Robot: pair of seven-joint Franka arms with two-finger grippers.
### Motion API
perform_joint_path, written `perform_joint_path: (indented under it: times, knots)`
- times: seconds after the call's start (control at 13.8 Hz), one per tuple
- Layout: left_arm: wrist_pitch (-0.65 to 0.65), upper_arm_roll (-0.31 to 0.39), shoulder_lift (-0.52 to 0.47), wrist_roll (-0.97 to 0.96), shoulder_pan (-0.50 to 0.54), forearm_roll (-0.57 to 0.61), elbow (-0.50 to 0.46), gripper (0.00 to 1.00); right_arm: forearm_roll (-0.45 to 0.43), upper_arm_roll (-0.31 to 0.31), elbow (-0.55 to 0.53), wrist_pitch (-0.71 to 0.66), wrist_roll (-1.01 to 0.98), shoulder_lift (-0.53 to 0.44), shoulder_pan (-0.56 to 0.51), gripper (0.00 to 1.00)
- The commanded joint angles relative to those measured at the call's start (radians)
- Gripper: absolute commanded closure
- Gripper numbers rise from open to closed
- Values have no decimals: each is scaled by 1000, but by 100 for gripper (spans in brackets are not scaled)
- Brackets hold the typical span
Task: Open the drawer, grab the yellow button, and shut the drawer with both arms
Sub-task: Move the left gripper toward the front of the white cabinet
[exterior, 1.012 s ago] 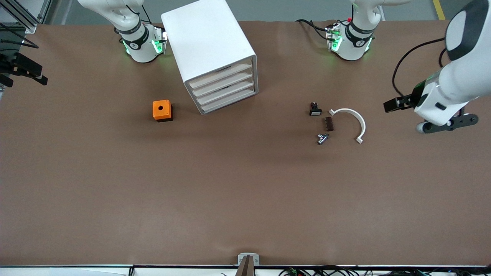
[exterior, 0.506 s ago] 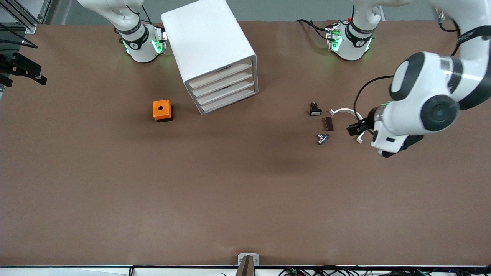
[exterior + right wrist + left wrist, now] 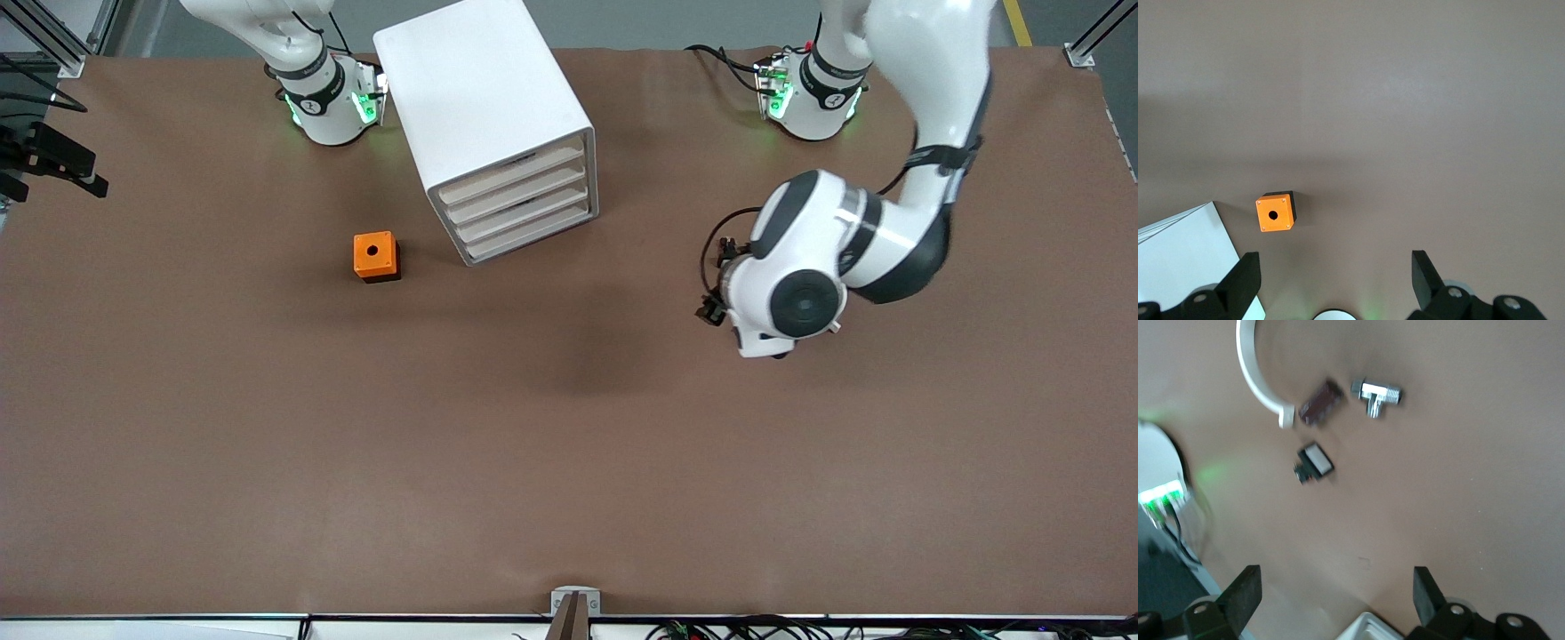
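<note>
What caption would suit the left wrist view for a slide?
Left gripper, fingers open, over the brown table above a white curved piece, a dark block, a metal fitting and a small black-and-white part.

1. Even overhead light, bright; soft shadows on the table (image 3: 569, 444); green glow at the arm bases (image 3: 333, 107).
2. Left wrist view motion-blurred; the chrome fitting (image 3: 1376, 392) smeared; right wrist view sharp.

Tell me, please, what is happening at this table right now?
The left tool, open and holding nothing, is over the small parts at the left arm's end of the table. The right tool, also open, waits high above the orange cube. The drawer in the white cabinet is shut.
</note>
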Motion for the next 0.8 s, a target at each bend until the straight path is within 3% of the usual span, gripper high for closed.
perform_joint_path:
  times: [0.0,0.14,0.36,0.72]
  knots:
    - [-15,7,72,-239,-74,-29,55,0,-14,1,-22,5,-6,-23,0,0]
    - [-16,7,98,-404,-105,-107,55,0,-14,1,-22,5,-6,-23,0,0]
    - [-24,7,126,-535,-103,-344,46,1,-14,1,-22,3,-6,-23,0,0]
    - [-58,7,192,-753,-114,-653,46,9,-14,1,-8,2,-6,-20,3,0]
